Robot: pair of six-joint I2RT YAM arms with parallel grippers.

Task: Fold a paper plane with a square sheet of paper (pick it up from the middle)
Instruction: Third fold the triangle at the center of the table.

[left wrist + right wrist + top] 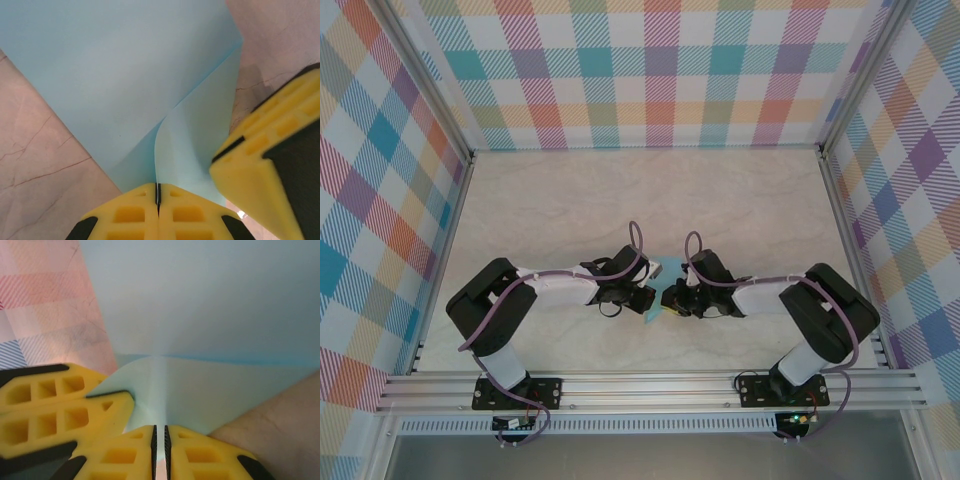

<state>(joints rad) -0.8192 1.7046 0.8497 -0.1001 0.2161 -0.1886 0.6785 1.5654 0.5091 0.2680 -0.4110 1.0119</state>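
Left arm point(555, 283) and right arm point(765, 295) mirror each other: upper links lean outward from the bases, elbows are set wide, and the forearms run inward toward the centre. Left gripper point(642, 299) and right gripper point(677, 299) point at each other, tips just beside one another. Left fingers point(135, 220) are pressed flat together, pinching the paper point(125, 75). Right fingers point(125, 457) stand a thin slit apart, letting go of the same paper
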